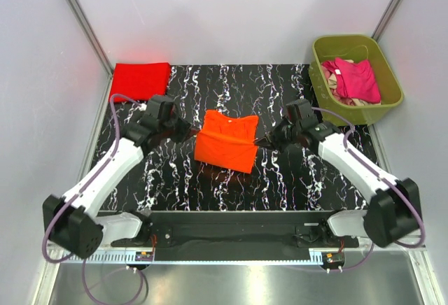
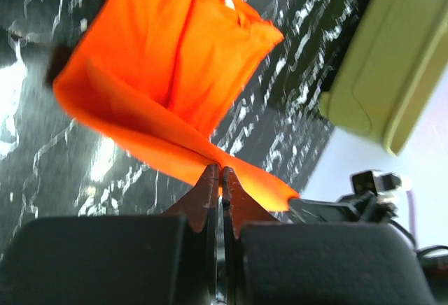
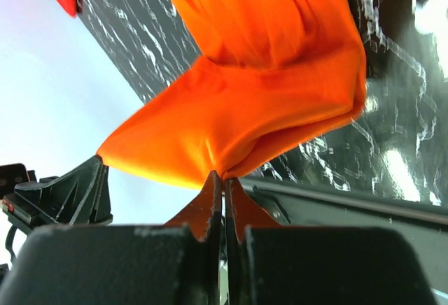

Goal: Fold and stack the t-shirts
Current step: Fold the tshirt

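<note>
- Red shirt [image 1: 140, 80] lies folded at 10 o'clock on the surface [image 1: 294, 179]; that one looks done.
- Left hand [image 1: 187, 131] is clamped on the 9 o'clock edge of the orange shirt [image 1: 227, 140]; it sits mid-surface, partly folded.
- Right hand [image 1: 264, 139] pinches its 3 o'clock edge.
- Bin [image 1: 353, 115] at 2 o'clock holds pink shirts [image 1: 357, 80], unfolded; nothing seems to block the path to the red shirt.

Top view was bright, evenly lit, sharp. Both wrist views showed white glare on the table [image 2: 21, 88], at 9 o'clock and 2 o'clock respectively; the orange t-shirt [image 2: 175, 60] appeared soft-focused.
</note>
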`<state>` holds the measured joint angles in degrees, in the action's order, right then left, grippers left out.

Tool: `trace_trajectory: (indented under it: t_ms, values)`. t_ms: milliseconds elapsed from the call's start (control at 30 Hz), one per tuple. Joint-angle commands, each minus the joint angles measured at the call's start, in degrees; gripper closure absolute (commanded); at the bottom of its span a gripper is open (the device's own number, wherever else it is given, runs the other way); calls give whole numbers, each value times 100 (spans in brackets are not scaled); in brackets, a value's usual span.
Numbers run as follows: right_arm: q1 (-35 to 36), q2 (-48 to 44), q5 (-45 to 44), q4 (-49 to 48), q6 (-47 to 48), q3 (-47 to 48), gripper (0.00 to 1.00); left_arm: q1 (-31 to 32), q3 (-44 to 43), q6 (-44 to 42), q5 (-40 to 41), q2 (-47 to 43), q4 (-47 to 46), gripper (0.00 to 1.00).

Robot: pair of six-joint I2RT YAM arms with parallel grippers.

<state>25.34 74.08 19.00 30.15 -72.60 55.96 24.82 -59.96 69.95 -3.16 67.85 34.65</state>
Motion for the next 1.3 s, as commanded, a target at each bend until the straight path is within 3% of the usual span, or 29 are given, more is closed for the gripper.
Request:
trace_trajectory:
  t_ms: [0, 200, 600, 1267]
  values:
    - [-458, 465, 726, 184, 746, 651, 100, -187, -585, -421, 158, 621, -494, 100]
    - [-802, 1694, 1271, 184, 1142, 1513, 100, -601, -1183, -553, -105, 1553, -732, 100]
    - [-1286, 3119, 1746, 193, 1564, 2753, 100, -1005, -2300, -729, -720, 3083, -969, 100]
    - [-1453, 4131, 2028, 184, 1775, 3807, 100, -1427, -2687, -975, -1565, 4015, -1708, 100]
